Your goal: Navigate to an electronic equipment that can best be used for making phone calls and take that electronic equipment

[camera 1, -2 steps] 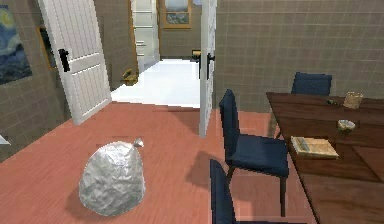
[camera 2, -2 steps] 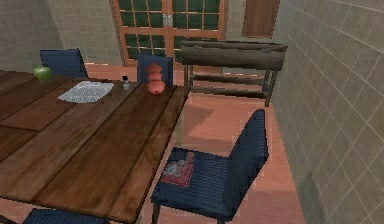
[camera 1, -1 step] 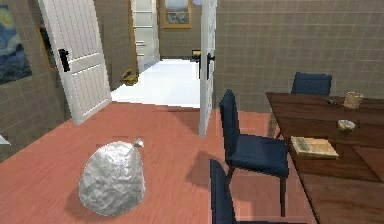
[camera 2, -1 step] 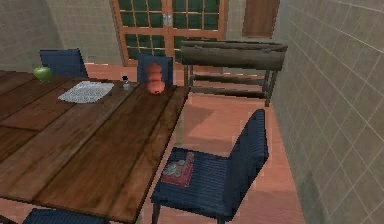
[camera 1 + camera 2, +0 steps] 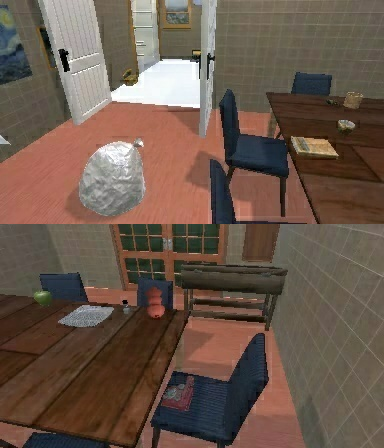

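Note:
A small flat reddish and grey thing (image 5: 178, 394) lies on the seat of a blue chair (image 5: 228, 392) pulled up to the long wooden table (image 5: 90, 364); I cannot tell what it is. On that table stand a green apple (image 5: 42, 297), a pale cloth (image 5: 86, 316), a small shaker (image 5: 126, 308) and an orange vase (image 5: 155, 306). In the forward view the table (image 5: 340, 170) carries a book (image 5: 313, 148), a bowl (image 5: 346, 125) and a cup (image 5: 352, 99).
A crumpled silver bag (image 5: 112, 178) sits on the red floor ahead. Blue chairs (image 5: 250, 140) line the table's near side. A white door (image 5: 75, 60) stands beside a bright doorway (image 5: 165, 80). A dark bench (image 5: 232, 282) stands before glass doors (image 5: 175, 254).

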Motion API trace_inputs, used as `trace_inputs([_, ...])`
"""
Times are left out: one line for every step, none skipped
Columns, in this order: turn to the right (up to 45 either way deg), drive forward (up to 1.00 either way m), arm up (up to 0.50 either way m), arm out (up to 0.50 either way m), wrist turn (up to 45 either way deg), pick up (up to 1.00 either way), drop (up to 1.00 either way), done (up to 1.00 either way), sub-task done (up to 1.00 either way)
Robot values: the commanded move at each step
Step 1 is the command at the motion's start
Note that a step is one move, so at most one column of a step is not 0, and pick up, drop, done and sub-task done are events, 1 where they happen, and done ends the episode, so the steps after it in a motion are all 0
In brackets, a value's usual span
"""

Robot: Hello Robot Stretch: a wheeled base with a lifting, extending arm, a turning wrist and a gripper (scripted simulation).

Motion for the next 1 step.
trace_inputs([0.0,0.00,0.00,0.34,0.0,0.00,0.00,0.00,0.00])
